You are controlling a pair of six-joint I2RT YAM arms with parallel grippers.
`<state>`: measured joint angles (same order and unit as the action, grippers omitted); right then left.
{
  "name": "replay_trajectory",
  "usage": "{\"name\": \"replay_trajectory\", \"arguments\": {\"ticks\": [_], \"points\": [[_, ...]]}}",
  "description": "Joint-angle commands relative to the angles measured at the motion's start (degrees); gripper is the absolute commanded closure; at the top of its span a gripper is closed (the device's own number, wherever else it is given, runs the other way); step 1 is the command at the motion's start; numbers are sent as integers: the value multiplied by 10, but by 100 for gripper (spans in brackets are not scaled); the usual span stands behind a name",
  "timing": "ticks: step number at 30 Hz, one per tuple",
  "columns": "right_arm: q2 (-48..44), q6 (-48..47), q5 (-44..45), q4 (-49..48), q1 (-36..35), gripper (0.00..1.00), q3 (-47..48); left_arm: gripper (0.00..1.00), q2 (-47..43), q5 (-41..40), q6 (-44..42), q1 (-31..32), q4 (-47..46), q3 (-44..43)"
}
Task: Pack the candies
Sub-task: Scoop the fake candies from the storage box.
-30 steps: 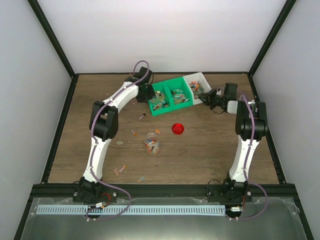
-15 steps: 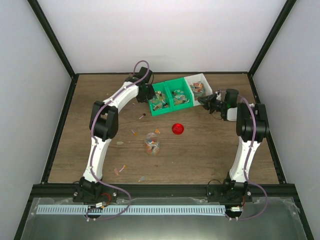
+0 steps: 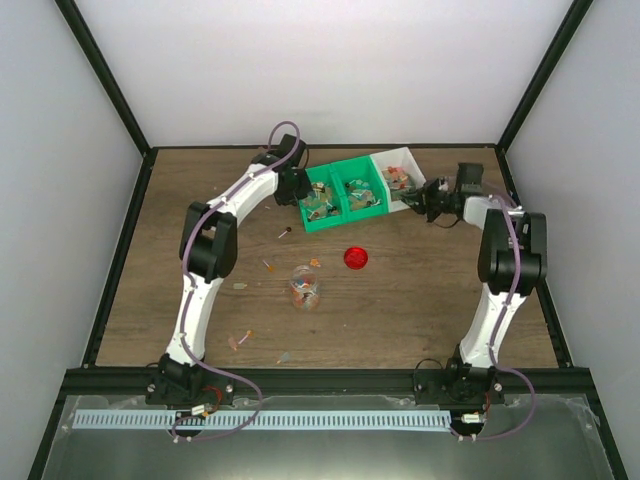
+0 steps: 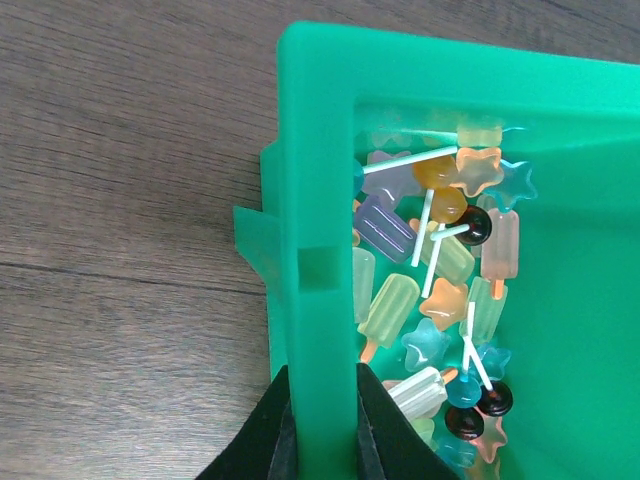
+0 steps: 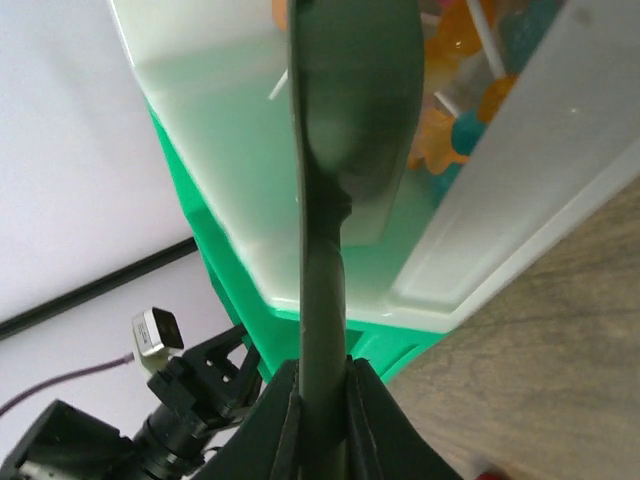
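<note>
Many small candies lie in the green two-part bin (image 3: 347, 216), in the white bin (image 3: 404, 158) and in the clear jar (image 3: 305, 287). A few lie loose on the table (image 3: 240, 338). My left gripper (image 3: 298, 190) is shut on the green bin's left wall (image 4: 318, 250), beside its candies (image 4: 440, 300), with one jaw on each side (image 4: 320, 425). My right gripper (image 3: 428, 198) is shut on the handle of the green scoop (image 5: 322, 300). The scoop's bowl (image 5: 350, 100) is over the white bin (image 5: 530, 190), next to candies (image 5: 470, 125).
The round red lid (image 3: 355, 258) lies on the table to the right of the open jar. More loose candies lie left of the jar (image 3: 267, 266) and near the front (image 3: 283, 356). Black frame posts and white walls enclose the table.
My right arm has swung its elbow to the right and its wrist toward the back, keeping the scoop at the white bin. The left arm has not moved.
</note>
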<state>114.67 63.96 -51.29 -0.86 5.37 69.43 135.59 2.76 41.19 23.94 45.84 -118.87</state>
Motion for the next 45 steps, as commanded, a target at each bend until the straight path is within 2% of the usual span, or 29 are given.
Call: {"name": "replay_trajectory", "arguments": {"ticks": [1, 6, 11, 15, 19, 24, 27, 31, 37, 45], "points": [[-40, -30, 44, 310, -18, 99, 84, 96, 4, 45, 27, 22, -31, 4], [-38, -5, 96, 442, -21, 99, 113, 96, 5, 44, 26, 23, -36, 3], [-12, -12, 128, 526, -22, 99, 153, 96, 14, 34, 25, 22, -27, 0], [15, -15, 139, 534, -22, 99, 169, 96, 29, 40, 22, 22, -17, -11], [73, -9, 113, 490, -22, 99, 167, 96, 67, 56, -6, 23, 15, -57], [209, -7, 33, 341, -23, 99, 202, 96, 118, 89, -55, 22, 54, -103], [253, -13, -16, 270, -25, 99, 229, 96, 123, 97, -63, 21, 54, -106], [241, -18, -47, 112, -25, 99, 198, 96, 130, 107, -64, 18, 53, -116], [250, 7, -142, -126, -25, 99, 155, 96, 126, 114, -54, 9, 48, -116], [204, 149, -209, -426, -25, 99, 63, 96, 115, 130, -26, 1, 23, -116]]}}
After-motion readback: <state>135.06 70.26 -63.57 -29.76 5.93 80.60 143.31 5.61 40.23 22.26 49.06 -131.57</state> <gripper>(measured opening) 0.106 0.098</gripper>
